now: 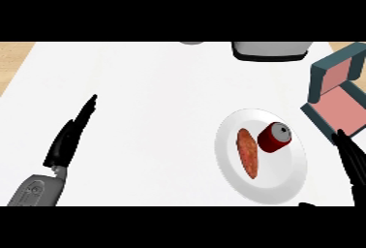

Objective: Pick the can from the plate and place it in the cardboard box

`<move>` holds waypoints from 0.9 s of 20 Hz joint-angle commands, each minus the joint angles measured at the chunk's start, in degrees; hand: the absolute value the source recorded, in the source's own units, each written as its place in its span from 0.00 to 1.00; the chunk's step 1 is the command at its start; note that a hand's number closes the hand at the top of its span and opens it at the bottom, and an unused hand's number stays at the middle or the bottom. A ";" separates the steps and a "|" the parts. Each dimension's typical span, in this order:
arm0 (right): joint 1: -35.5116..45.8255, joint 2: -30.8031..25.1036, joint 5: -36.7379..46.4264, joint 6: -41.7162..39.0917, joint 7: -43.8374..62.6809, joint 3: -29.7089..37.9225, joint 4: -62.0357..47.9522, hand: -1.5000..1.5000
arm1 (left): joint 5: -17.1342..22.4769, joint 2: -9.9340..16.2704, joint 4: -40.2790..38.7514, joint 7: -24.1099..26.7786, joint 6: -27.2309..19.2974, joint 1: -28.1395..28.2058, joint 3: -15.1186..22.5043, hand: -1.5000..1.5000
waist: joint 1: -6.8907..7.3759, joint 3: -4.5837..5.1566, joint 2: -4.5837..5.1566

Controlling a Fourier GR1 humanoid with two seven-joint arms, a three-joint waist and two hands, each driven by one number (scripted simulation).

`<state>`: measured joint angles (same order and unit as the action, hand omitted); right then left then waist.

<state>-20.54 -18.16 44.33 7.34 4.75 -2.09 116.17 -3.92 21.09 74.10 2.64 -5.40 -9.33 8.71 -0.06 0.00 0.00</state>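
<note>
Head view, steeply down at counter (143,97)

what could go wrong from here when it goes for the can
The red can stands on the white plate right beside an orange-red food item, so the right hand, open at the plate's right, might nudge that food or tip the can. The box, which looks teal and pink, lies partly out of view, so placing could clip its wall.
</note>
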 commanded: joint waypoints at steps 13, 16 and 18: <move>9.54 6.08 10.19 -1.19 -0.13 -1.09 -9.15 0.00 | -6.63 -5.54 -1.86 -1.27 1.87 -2.82 -4.14 0.50 | -0.15 0.01 0.00; 15.01 7.12 11.24 -1.62 1.00 0.05 -13.81 0.00 | -7.38 -5.22 3.15 -0.84 2.71 2.72 -4.64 0.50 | 0.11 0.00 -0.02; 15.81 7.30 11.89 -0.79 0.38 0.34 -16.63 0.00 | -4.46 -2.93 1.88 0.46 7.03 2.22 -7.16 0.50 | 0.12 0.00 0.00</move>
<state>-7.98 -12.05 54.46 5.93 5.02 -1.98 103.84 -9.64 16.49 76.42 1.99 -2.03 -7.37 4.29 0.00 0.00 -0.02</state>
